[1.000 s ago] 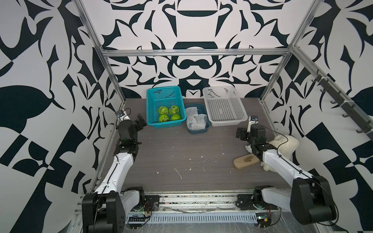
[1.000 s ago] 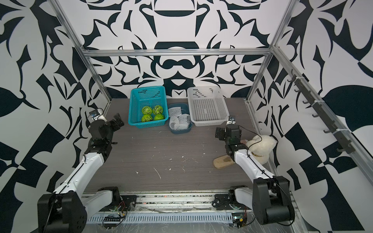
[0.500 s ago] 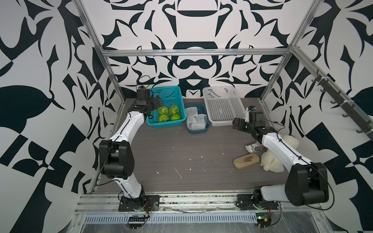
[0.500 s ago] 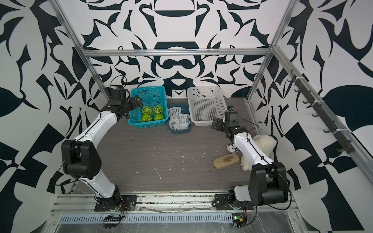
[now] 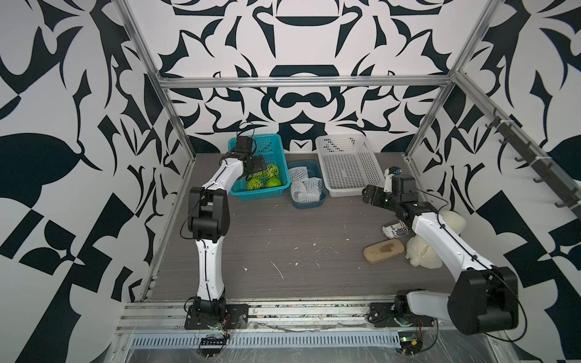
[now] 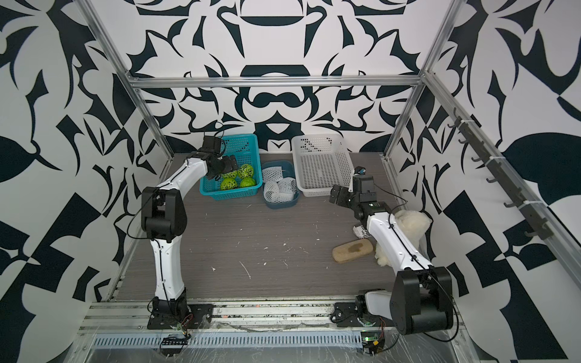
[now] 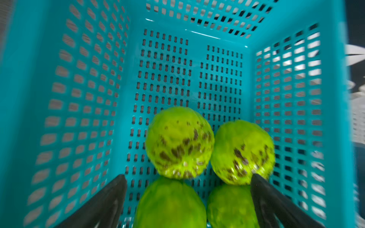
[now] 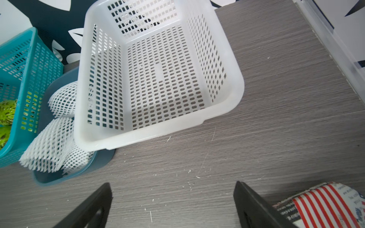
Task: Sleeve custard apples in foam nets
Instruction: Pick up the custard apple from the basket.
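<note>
Our left gripper (image 7: 188, 177) hangs open above the custard apples (image 7: 179, 142) in the teal basket (image 7: 79, 98), likely to pick one. Our right gripper (image 8: 172, 183), open too, hovers near the white basket's front right corner.

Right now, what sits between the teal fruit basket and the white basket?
A small dark blue tub holding the foam nets, seen in both top views.
</note>
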Controlling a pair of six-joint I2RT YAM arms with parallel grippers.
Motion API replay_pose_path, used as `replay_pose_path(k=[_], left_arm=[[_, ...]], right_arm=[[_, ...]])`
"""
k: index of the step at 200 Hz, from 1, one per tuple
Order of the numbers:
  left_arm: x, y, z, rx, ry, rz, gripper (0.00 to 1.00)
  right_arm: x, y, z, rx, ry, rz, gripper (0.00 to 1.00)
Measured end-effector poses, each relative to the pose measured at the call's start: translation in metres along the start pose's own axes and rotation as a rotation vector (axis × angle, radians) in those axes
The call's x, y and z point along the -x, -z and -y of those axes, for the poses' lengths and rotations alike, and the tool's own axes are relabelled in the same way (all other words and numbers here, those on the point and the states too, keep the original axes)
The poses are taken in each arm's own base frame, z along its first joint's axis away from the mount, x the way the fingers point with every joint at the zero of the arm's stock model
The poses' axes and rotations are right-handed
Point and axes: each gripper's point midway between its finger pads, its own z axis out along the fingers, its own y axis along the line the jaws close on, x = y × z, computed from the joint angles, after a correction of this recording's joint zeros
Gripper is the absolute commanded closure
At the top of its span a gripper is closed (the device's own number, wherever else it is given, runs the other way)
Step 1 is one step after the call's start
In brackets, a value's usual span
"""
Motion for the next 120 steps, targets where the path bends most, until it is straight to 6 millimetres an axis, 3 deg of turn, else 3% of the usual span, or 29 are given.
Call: replay_pose_path(k=[65, 120], left_arm=[[-0.006, -0.044, -0.005, 0.042, 0.002, -0.055, 0.05], [-0.006, -0.054, -0.005, 0.049, -0.011, -0.067, 0.25]], right_arm=[[-0.009, 0.009, -0.002, -0.002, 0.008, -0.032, 0.00], [0.003, 0.029, -0.003, -0.005, 0.011, 0.033, 0.00]])
